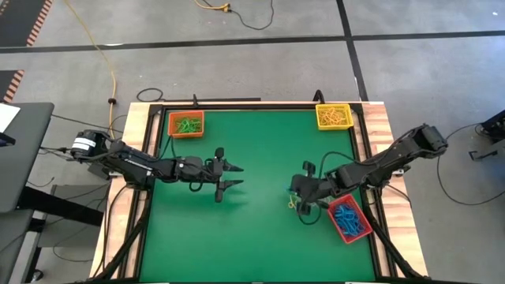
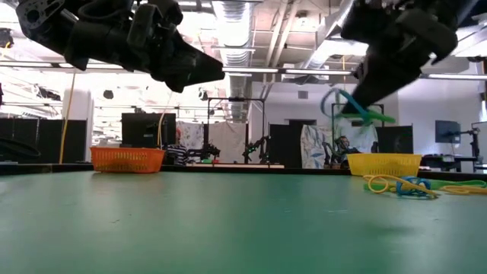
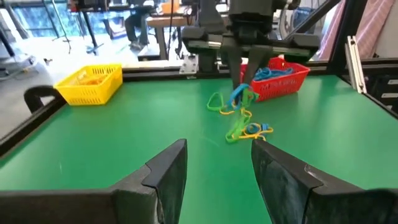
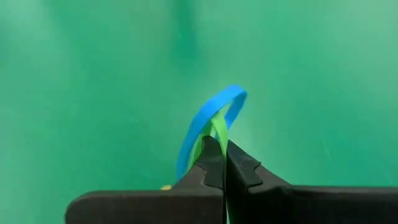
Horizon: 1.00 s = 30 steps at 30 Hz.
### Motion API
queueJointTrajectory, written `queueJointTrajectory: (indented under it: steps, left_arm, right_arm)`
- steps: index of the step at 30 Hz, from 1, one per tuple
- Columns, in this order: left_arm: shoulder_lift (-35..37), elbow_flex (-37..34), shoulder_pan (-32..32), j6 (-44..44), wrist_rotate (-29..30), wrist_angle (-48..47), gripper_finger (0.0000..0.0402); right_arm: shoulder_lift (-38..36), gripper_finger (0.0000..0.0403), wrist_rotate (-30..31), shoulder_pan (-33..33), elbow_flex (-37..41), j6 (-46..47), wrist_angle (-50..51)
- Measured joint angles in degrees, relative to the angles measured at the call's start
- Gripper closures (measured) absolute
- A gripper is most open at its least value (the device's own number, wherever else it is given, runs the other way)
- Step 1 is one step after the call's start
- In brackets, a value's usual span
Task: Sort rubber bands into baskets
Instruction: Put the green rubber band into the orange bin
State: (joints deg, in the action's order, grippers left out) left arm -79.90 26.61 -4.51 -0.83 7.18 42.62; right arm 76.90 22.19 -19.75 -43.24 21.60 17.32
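Observation:
My right gripper [image 1: 295, 194] hovers over the table's right half, shut on a blue rubber band [image 4: 208, 118] and a green one [image 4: 217, 129]; both show hanging under it in the low view [image 2: 350, 106]. A small heap of yellow, green and blue rubber bands [image 3: 245, 129] lies on the mat just below. The red basket [image 1: 349, 218] holds blue bands, the orange basket [image 1: 186, 124] green ones, the yellow basket [image 1: 333, 116] yellow ones. My left gripper [image 1: 237, 177] waits open over the table's left half, pointing toward the heap. My right gripper pinches the blue and green loops together between its two fingertips [image 4: 214, 155], at one spot on each strand [image 4: 216, 138]. The fingers slant down from the table's right side. The loops stick out past the tips and hang clear above the mat [image 2: 358, 114].
The red basket stands close beside the right gripper, toward the near right corner. The orange basket sits at the far left corner and the yellow basket at the far right corner. A raised frame [image 1: 363, 142] borders the green mat [image 1: 252, 229], which is bare in the middle.

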Motion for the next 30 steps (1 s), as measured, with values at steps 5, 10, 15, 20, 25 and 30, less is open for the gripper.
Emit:
queueJointTrajectory:
  steps: [5,10,15,20,25,30]
  left_arm:
    - [-1.83,1.83,0.00,-1.71,-0.59,1.15,0.0233]
    - [-9.67,8.32,-0.01,-3.26,-1.75,0.76,0.0232]
    - [-16.44,14.64,0.54,-4.38,-2.24,0.68,0.0221]
    - [-20.79,19.17,1.21,-4.29,-5.65,0.12,0.0204]
    - [-23.69,22.69,1.51,-4.18,-12.32,0.11,0.0198]
    - [-26.52,26.73,1.46,-3.97,-13.16,-2.85,0.0198]
  right_arm:
    - [0.00,0.0386,-1.42,0.67,0.00,-4.10,-5.83]
    - [0.34,0.0386,-4.13,1.91,-0.04,-6.92,-10.89]
    - [0.35,0.0386,-4.13,1.90,-0.04,-7.67,-11.87]
    - [0.33,0.0385,-4.27,1.31,-0.02,-8.24,-12.09]
    - [0.33,0.0384,-4.26,1.09,-0.02,-9.31,-12.67]
    - [0.33,0.0384,-4.28,1.37,-0.02,-10.52,-13.45]
